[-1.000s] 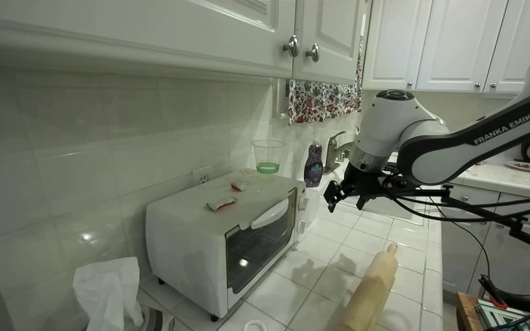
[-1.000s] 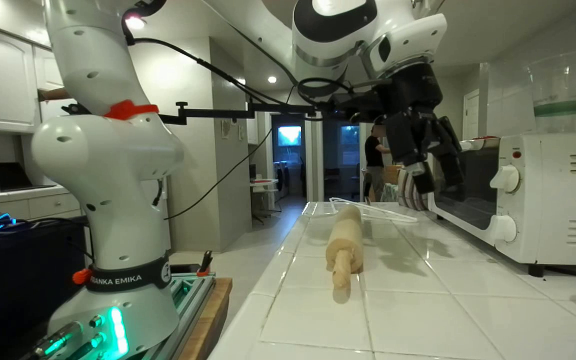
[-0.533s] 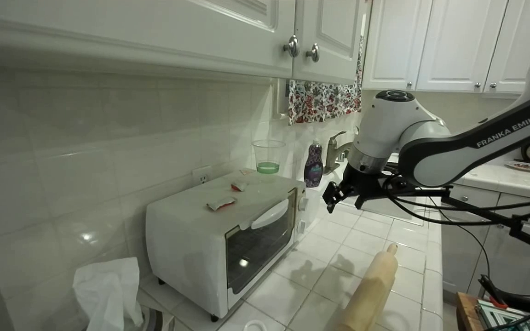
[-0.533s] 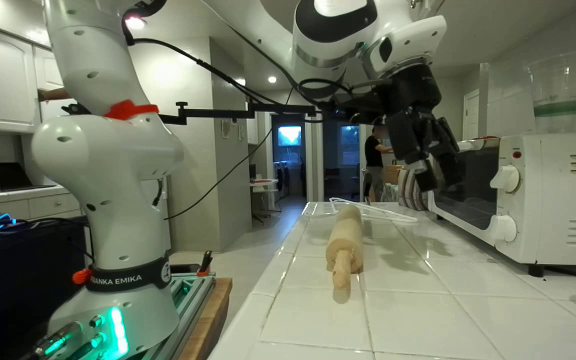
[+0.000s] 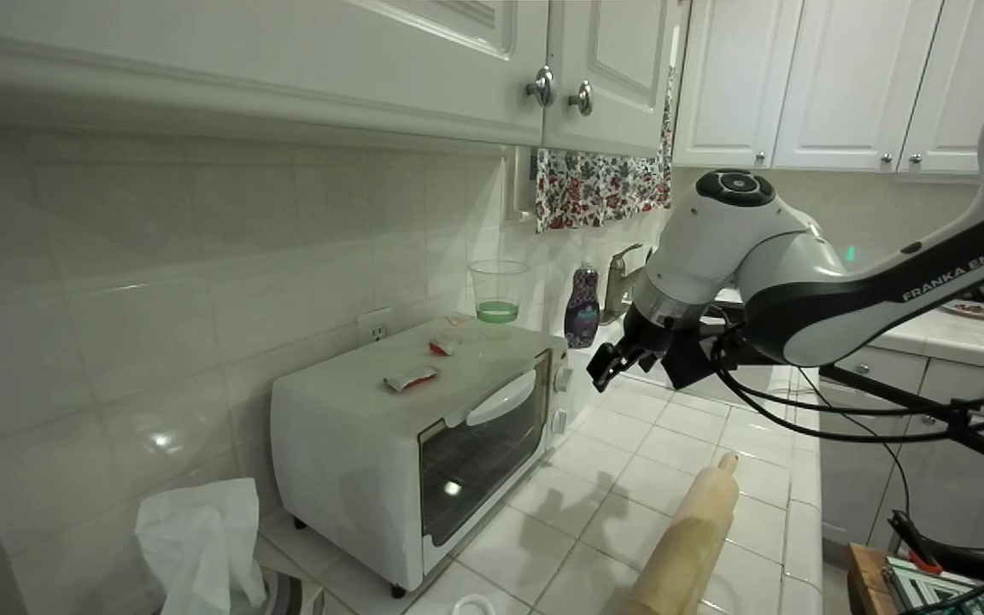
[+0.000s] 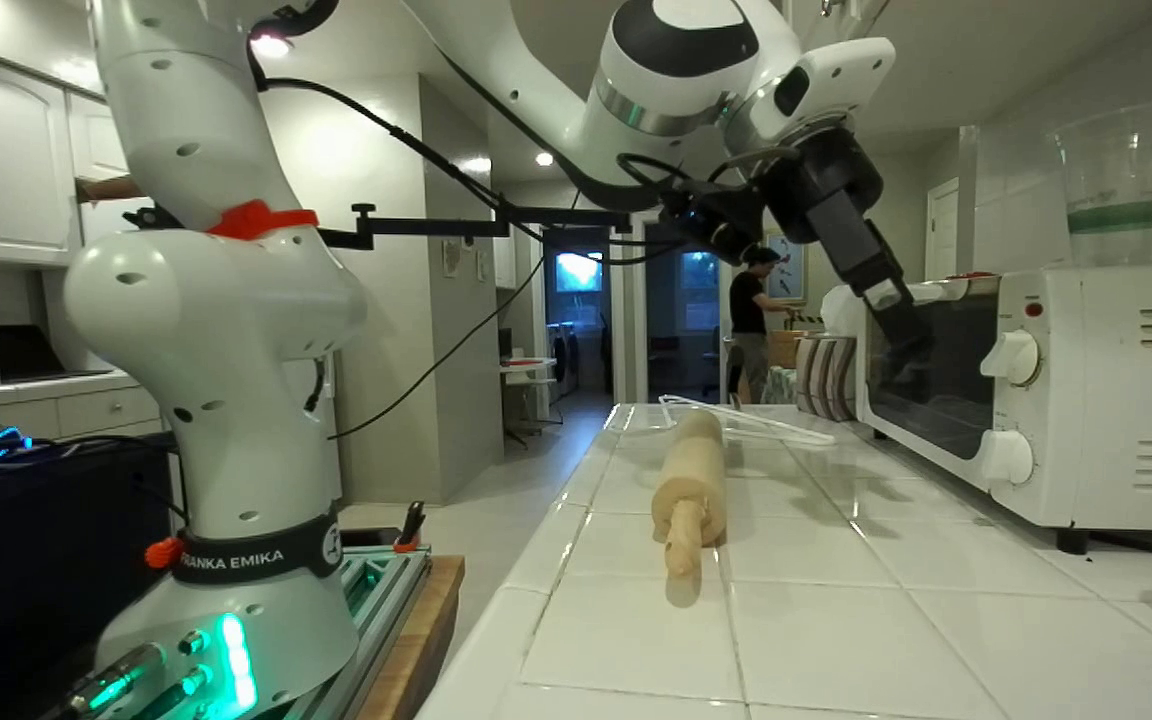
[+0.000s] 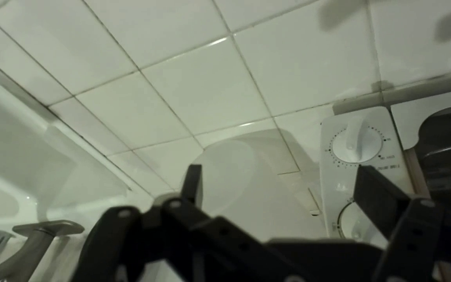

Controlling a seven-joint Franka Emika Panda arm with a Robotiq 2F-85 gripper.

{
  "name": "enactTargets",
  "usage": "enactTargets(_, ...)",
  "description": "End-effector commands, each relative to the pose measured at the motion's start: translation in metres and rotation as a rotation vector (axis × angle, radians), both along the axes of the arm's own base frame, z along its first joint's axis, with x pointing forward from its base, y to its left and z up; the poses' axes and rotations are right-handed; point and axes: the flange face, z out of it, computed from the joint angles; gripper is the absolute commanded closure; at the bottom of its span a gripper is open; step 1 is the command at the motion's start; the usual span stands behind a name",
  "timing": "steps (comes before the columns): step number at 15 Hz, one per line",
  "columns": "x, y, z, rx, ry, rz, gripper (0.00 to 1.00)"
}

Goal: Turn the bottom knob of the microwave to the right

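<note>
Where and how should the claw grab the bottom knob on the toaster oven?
I'd take it by the raised ridge across the bottom knob. Bring the claw in from the front, square to the control panel, closing from both sides: the ridge stands proud and runs roughly upright.

2 exterior views facing opposite ways along counter, sharing microwave, wrist view close, angled down

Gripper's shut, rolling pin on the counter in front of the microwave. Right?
Not shut: the gripper is open, its fingers wide apart in the wrist view. The rolling pin does lie on the counter in front of the microwave.
</note>
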Motion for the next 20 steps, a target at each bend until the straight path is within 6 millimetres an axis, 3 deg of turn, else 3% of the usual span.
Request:
enactTargets(1, 0.014, -0.008, -0.001, -0.063, 0.001, 0.060, 0.00)
enactTargets(15, 0.042, -0.011, -0.042, 0.075, -0.050, 0.234, 0.00)
enactTargets(20, 0.046, -0.014, -0.045, 0.125, -0.026, 0.310, 0.00)
